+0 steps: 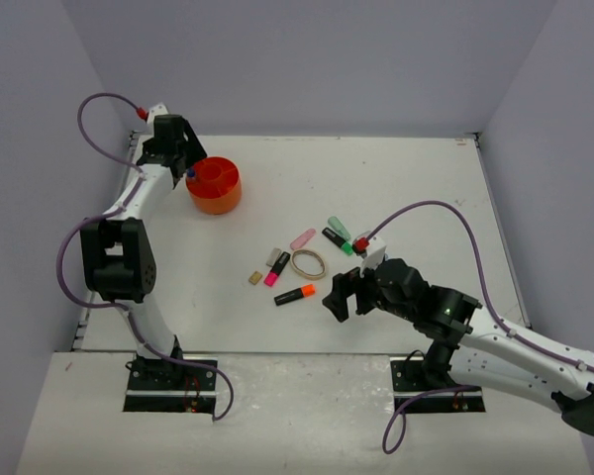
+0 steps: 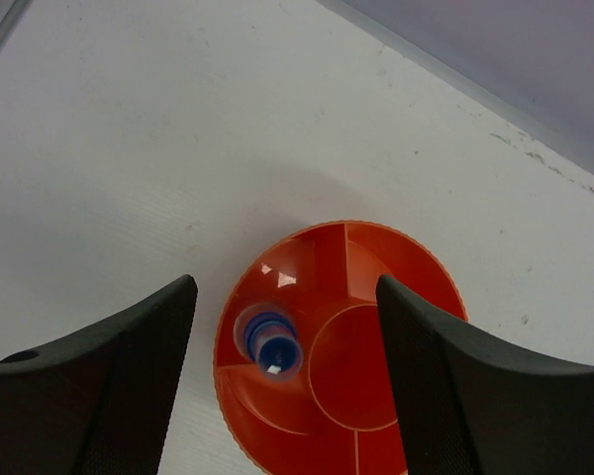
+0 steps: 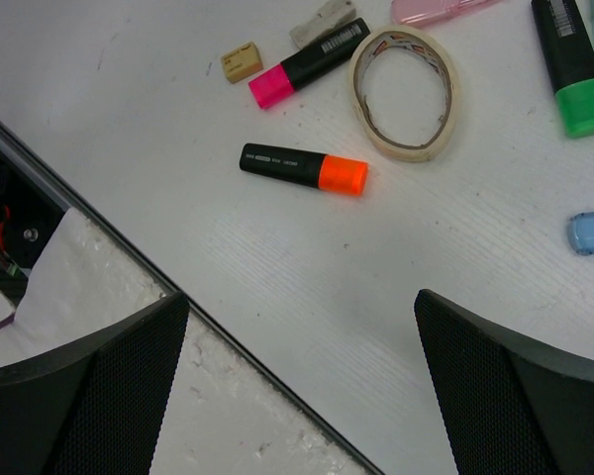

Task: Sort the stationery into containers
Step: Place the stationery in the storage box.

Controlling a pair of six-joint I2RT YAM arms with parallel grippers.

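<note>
Right wrist view shows the right gripper (image 3: 299,297) gaping wide and empty just right of the orange highlighter (image 3: 304,168), which lies flat on the table (image 3: 277,267) beside the tan ring (image 3: 403,94) and looks light, stiff and slick, probably best pinched across its black barrel, while the left gripper (image 2: 285,282) hangs open over the far-left tub (image 2: 416,267).

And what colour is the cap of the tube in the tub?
Blue cap; clearest in the left wrist view.

Open table (image 1: 247,233) between orange tub (image 1: 215,203) and tape ring (image 1: 308,263); pink highlighter (image 1: 276,269) just beside ring; orange highlighter (image 1: 296,294) apart.
</note>
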